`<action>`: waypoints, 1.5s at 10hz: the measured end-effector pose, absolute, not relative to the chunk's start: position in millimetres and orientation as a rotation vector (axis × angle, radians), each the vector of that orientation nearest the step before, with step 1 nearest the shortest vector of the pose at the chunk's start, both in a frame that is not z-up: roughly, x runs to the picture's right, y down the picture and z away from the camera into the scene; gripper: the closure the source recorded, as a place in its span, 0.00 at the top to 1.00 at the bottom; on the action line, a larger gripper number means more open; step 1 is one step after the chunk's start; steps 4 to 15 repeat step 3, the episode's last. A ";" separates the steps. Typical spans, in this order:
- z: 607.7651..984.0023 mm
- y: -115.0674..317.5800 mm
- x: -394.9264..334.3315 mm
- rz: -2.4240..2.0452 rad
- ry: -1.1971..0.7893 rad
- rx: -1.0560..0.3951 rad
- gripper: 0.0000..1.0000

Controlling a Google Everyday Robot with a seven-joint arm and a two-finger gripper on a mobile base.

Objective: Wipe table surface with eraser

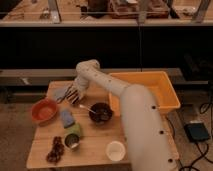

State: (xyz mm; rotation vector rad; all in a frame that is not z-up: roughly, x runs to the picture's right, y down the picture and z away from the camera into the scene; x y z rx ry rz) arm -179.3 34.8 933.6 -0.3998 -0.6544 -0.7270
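So the tabletop (95, 145) is pretty packed; the only real open wood I've got is the strip along the far edge and a patch near the front edge between the cups; the orange bin (165, 92) hogs the whole right side, hanging past the right edge; my arm (135, 120) comes up from the near right and reaches across to the far-left part; my hand (75, 95) is down low there, just beside the grey-blue cloth (61, 92) by the far-left corner; it's clamped on the eraser (72, 96), dark with pale stripes, close to the wood, though can't tell if it actually touches; just toward me sit the red bowl (44, 111), the blue pad (67, 118) and the dark bowl (100, 113) with a spoon; white cup (115, 150) near the front edge
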 end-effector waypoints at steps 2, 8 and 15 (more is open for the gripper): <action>919.3 58.1 -166.9 -0.733 -0.673 -0.420 0.10; 915.5 66.3 -155.5 -0.725 -0.682 -0.427 0.10; 915.5 66.3 -155.5 -0.725 -0.682 -0.427 0.10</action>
